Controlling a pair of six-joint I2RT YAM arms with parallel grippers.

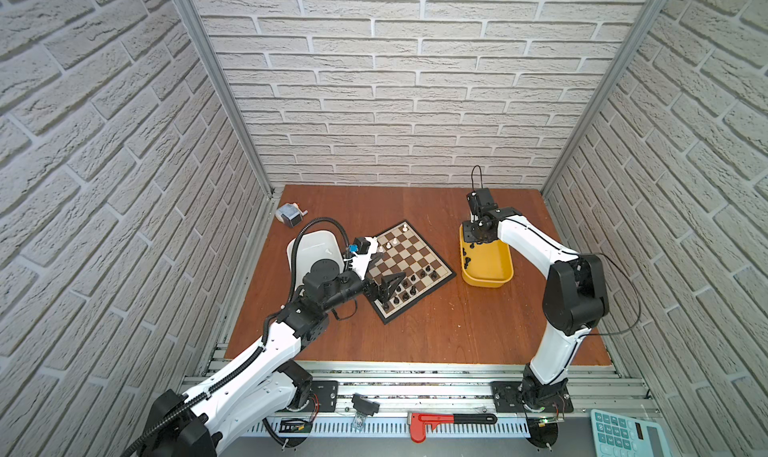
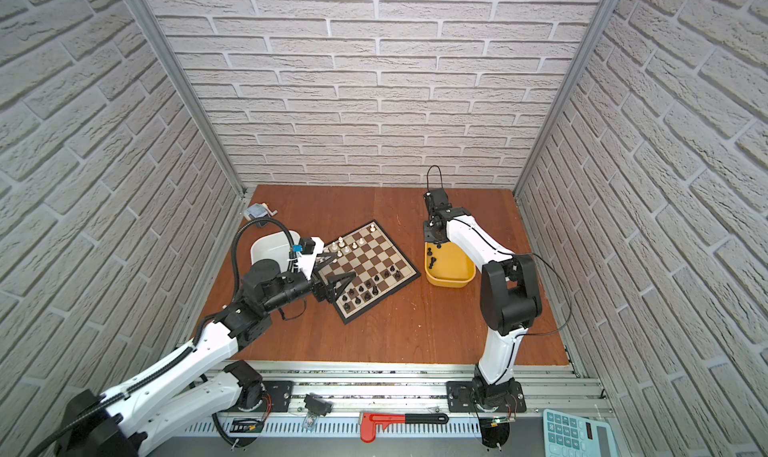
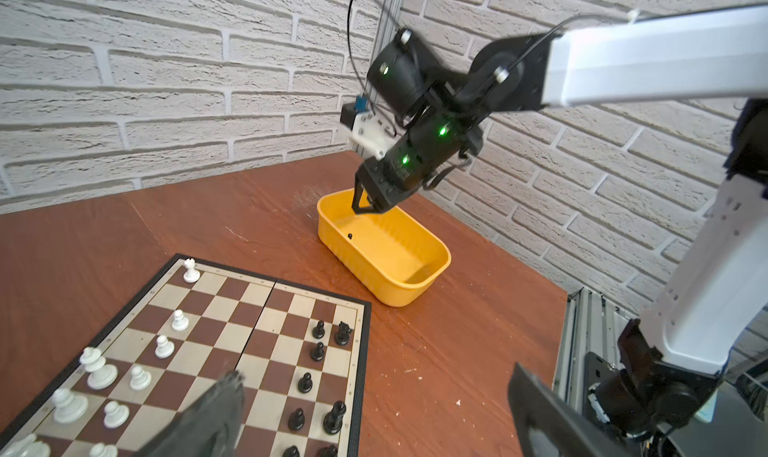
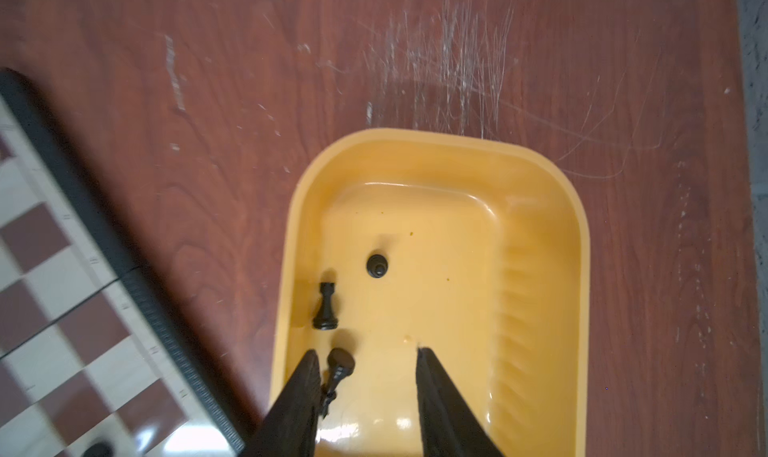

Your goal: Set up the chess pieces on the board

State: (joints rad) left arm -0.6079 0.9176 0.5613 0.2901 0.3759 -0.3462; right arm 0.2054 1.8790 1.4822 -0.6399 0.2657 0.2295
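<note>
The board [image 1: 415,252] [image 2: 365,263] lies turned at an angle mid-table. White chess pieces [image 1: 392,243] [image 3: 99,367] stand along its far-left side, black ones [image 1: 415,282] [image 3: 318,351] along its near-right side. My left gripper [image 1: 388,270] [image 3: 376,371] hovers open over the board's left corner, holding nothing. My right gripper [image 3: 365,207] [image 4: 365,351] is above the yellow tub [image 1: 490,282] [image 4: 540,268], jaws apart. A black piece [image 4: 338,371] lies on the tub's floor, below the fingers. A fallen black rook [image 4: 326,307] and an upright black pawn [image 4: 377,265] are also in the tub.
A white tub [image 1: 316,247] with one white piece [image 1: 328,251] sits left of the board, under my left arm. A grey gadget [image 1: 289,216] is at the back left corner. A red-handled tool [image 1: 440,421] and a calculator [image 1: 623,434] lie beyond the table's front edge.
</note>
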